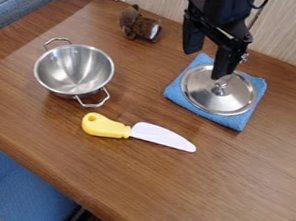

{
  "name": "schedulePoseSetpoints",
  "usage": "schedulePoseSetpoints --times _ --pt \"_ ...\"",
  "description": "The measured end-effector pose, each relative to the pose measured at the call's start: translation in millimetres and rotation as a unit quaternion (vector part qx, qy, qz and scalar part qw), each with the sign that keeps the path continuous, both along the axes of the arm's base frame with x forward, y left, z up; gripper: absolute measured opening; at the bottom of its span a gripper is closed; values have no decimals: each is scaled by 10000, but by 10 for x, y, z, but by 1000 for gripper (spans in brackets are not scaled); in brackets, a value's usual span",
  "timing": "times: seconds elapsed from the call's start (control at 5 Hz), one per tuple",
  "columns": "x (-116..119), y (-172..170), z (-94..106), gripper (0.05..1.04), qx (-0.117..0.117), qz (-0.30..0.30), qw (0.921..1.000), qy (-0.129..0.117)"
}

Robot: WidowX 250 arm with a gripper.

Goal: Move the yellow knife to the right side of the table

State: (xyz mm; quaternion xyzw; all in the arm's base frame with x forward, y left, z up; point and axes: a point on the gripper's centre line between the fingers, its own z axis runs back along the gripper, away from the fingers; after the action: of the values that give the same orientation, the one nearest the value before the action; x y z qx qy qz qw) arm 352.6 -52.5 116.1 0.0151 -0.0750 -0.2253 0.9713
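- My hand (208, 58) hangs wide near the lid (196, 92).
- The yellow knife (132, 132) lies left of the lid, nearer the camera.
- Blue cloth (233, 122) lies under the lid.

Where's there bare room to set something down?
Widest: the table to the picture's right of the yellow knife, below the blue cloth. Smaller: between metal bowl and cloth. Crowded: the cloth, holding the lid, with the pincer above.

A metal bowl (74, 71), a steel lid (203, 96) on a blue cloth (238, 123), a brown toy (139, 25) (furry-looking).
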Motion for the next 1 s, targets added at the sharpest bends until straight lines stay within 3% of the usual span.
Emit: schedulePoseSetpoints --times 0.2,0.4,0.8,1.0 --pt "-19 -8 -96 1001 -9 -18 9999 149" --pt "-194 25 -259 1001 -93 -383 9980 500" --pt "-405 11 -92 1001 39 -706 9971 280" --pt "-623 -55 16 1001 128 -1274 9916 202"
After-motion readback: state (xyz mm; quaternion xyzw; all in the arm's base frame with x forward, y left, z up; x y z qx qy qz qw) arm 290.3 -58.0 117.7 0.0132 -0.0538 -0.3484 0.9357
